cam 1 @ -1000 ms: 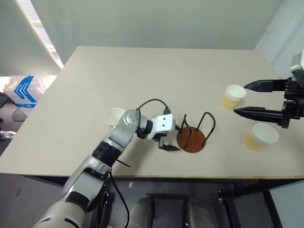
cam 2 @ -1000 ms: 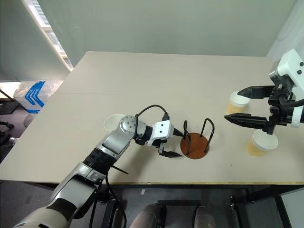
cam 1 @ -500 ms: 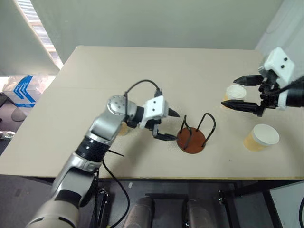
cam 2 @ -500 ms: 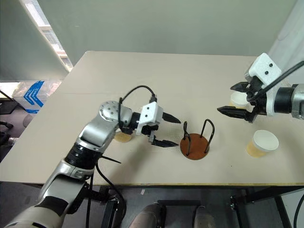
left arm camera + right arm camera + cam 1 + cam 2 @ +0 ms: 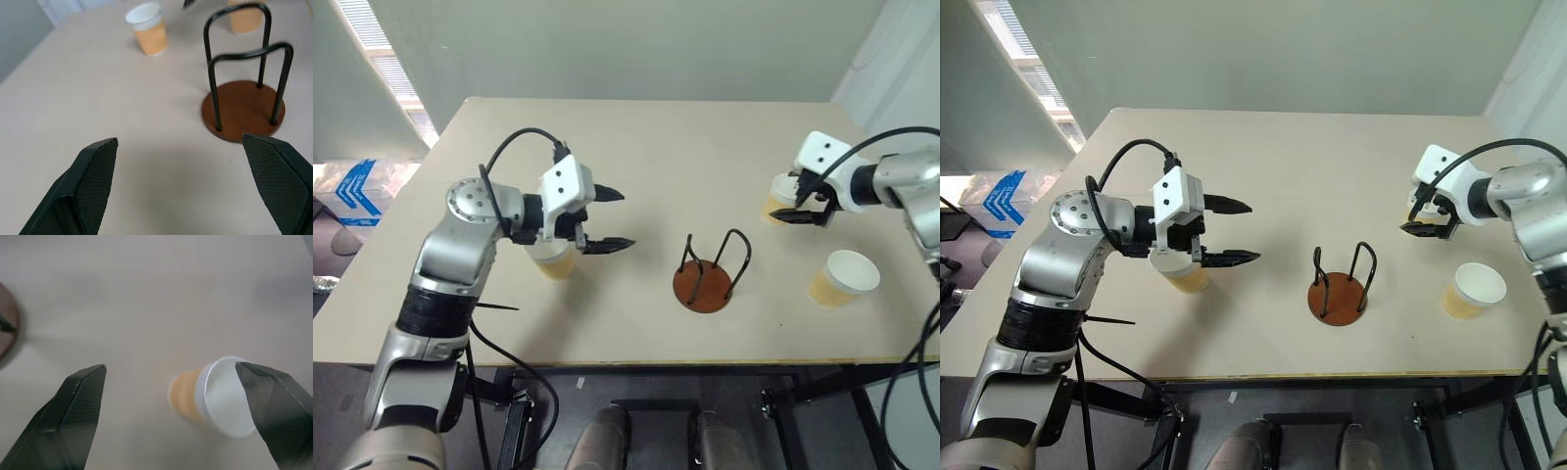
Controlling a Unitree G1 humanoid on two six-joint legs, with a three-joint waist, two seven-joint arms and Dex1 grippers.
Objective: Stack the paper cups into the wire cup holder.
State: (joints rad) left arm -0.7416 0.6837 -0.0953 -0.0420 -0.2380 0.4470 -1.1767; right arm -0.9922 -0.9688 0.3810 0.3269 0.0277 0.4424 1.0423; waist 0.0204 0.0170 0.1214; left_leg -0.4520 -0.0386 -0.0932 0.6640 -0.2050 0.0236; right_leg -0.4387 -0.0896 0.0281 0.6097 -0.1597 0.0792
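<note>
Since a second ago the left hand [image 5: 604, 219] has lifted away from the reddish-brown disc base with black wire loops [image 5: 709, 274], fingers wide, empty. Three tan paper cups on the tabletop [image 5: 636, 137]: one [image 5: 553, 259] beneath it, one [image 5: 778, 199] by the wide-open, empty right hand [image 5: 795, 204], one [image 5: 842, 277] nearer.

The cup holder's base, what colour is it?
Reddish-brown base, under black wire loops; clearest in the left wrist view.

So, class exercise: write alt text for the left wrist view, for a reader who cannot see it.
A wire cup holder, two black wire loops on a round reddish-brown base, stands empty on a beige table beyond the left gripper, whose black fingers are spread wide. A tan paper cup with a white rim stands upright farther back.
</note>
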